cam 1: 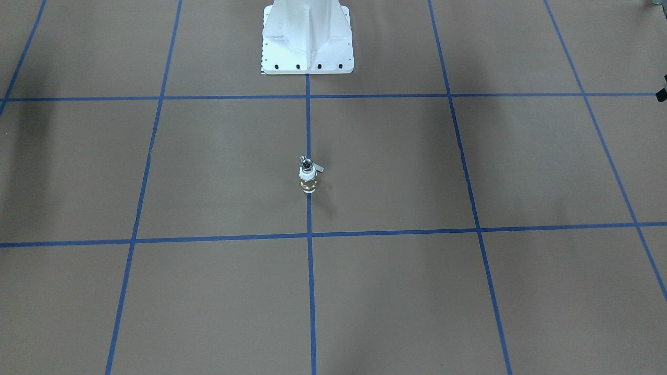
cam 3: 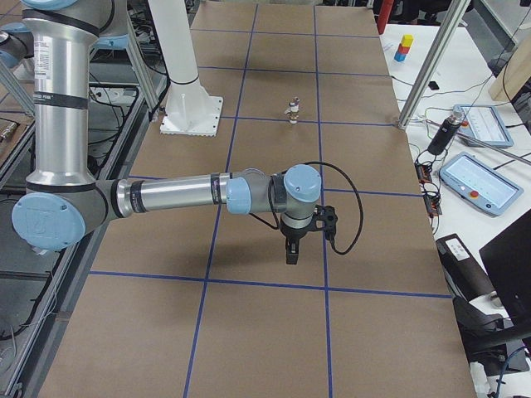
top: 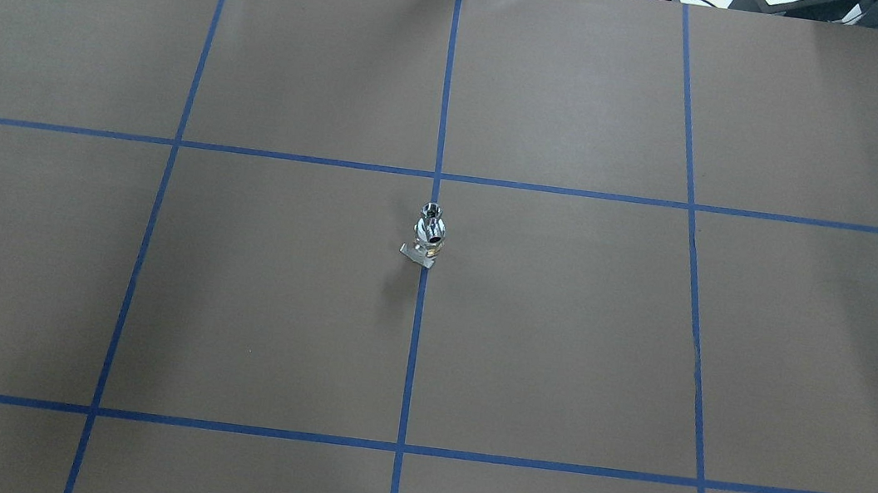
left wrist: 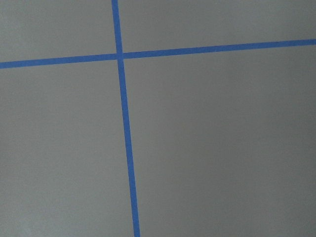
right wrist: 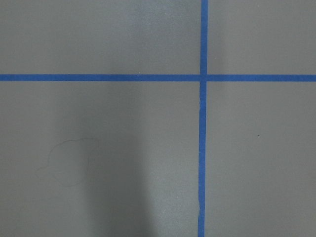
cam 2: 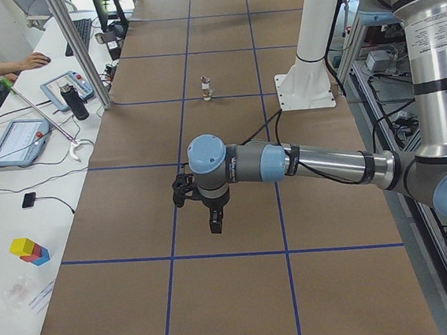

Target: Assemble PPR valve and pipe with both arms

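PPR valve (cam 1: 308, 182) stands upright mid-table (cam 1: 208, 172), right on the centre blue tape line (cam 1: 309, 130), in front of the white pedestal (cam 1: 307, 36) and well apart from it. Its long axis is vertical: white end down on the paper, brass band above it. The pipe (cam 1: 307, 162) sits on top, dark hollow end facing up. The grey lever (cam 1: 319, 169) sticks out sideways toward the robot's left.

Left gripper (cam 2: 215, 220) hangs fingers-down over the table toward the robot's left end, near a tape crossing, well apart from the valve. Right gripper (cam 3: 291, 251) hangs the same way toward the robot's right end, also well apart. The valve is between them and neither touches it. Both grippers show only in the side views, and the left one's jaws are wide open, but I cannot tell whether the right one's are parted or closed. Nothing is visibly between the fingers.

The front-facing view shows the white ends and brass band clearly. The overhead view shows mostly shiny silver with the lever low on the left, and no brass. Neither of these views shows an arm. The left side view shows the left arm (cam 2: 326, 165) stretched out low with the valve small behind it. The right side view does the same for the right arm (cam 3: 174, 195). Both wrist views show only brown paper and crossed blue tape, with no fingers and no valve.
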